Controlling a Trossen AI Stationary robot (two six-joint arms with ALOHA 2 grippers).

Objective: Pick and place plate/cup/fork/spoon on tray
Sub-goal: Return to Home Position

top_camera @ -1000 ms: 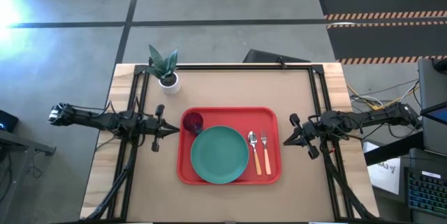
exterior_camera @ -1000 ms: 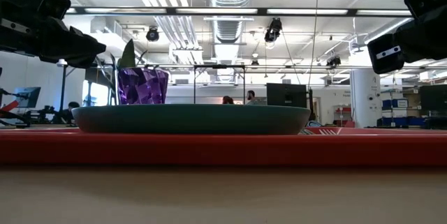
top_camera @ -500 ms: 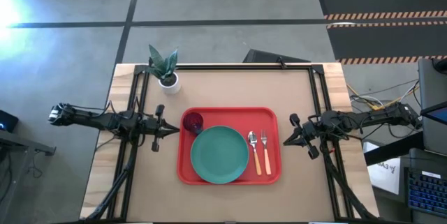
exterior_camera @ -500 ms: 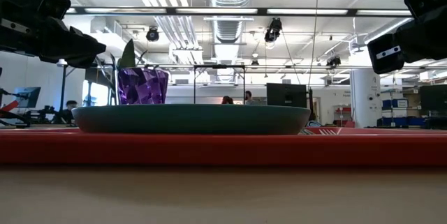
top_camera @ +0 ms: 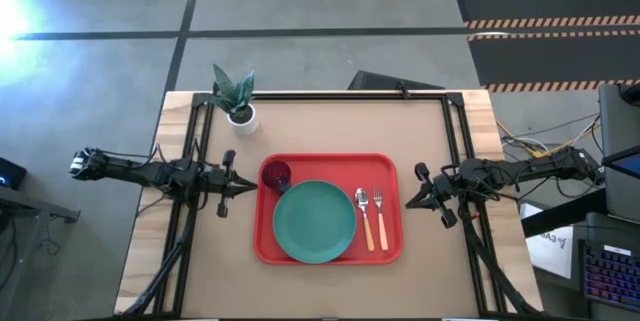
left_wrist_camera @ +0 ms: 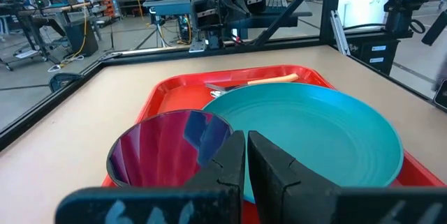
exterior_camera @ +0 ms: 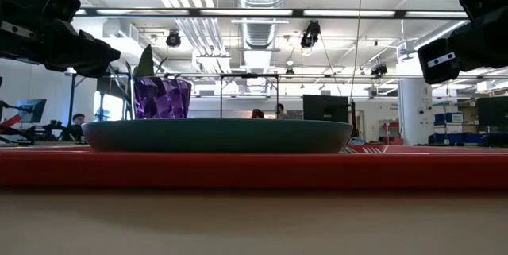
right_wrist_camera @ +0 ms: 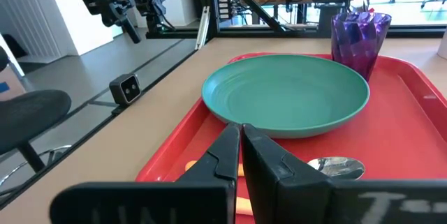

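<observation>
The red tray point(top_camera: 385, 166) lies in the middle of the table. On it rest the teal plate point(top_camera: 314, 221), the purple cup point(top_camera: 276, 174) upright at its far left corner, and the spoon point(top_camera: 364, 217) and fork point(top_camera: 380, 217) side by side right of the plate. My left gripper point(top_camera: 250, 188) hovers shut just left of the tray, level with the cup. My right gripper point(top_camera: 410, 203) hovers shut just right of the tray. In the left wrist view the cup point(left_wrist_camera: 171, 147) and plate point(left_wrist_camera: 314, 137) lie just ahead of the shut fingers.
A small white pot with a green plant point(top_camera: 238, 101) stands at the far left of the table. Black frame rails point(top_camera: 455, 126) run along the table's left, right and far sides. Bare tabletop lies in front of the tray and behind it.
</observation>
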